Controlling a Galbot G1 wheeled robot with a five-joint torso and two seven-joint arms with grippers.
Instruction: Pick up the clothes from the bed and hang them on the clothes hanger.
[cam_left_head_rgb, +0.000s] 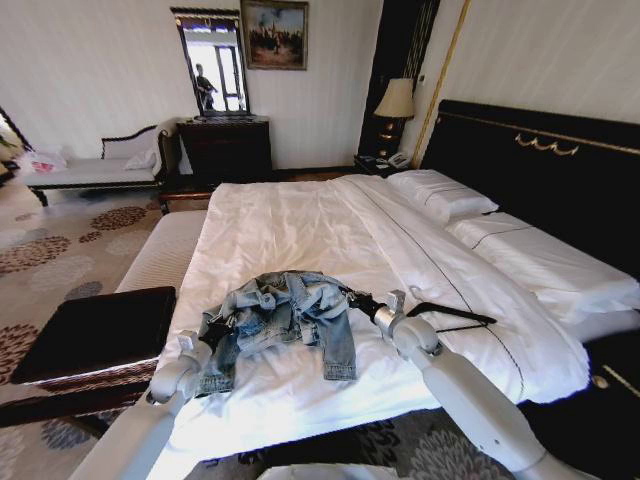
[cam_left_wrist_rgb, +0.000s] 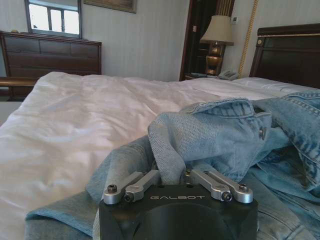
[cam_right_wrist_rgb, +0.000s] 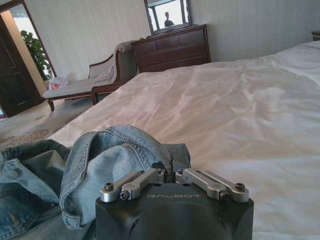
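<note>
At the foot end of the white bed (cam_left_head_rgb: 300, 225), a faded denim jacket (cam_left_head_rgb: 285, 315) lies crumpled. The left gripper (cam_left_head_rgb: 212, 332) sits at the jacket's left edge, jaws pinched together on a fold of denim. The right gripper (cam_left_head_rgb: 362, 303) is at the jacket's right edge, jaws likewise closed on a fold. A black clothes hanger (cam_left_head_rgb: 450, 315) lies on the sheet just right of the jacket, beside the right gripper. The denim looks soft, floppy and fairly heavy; it will likely sag, so collar or shoulders seem the best holds
</note>
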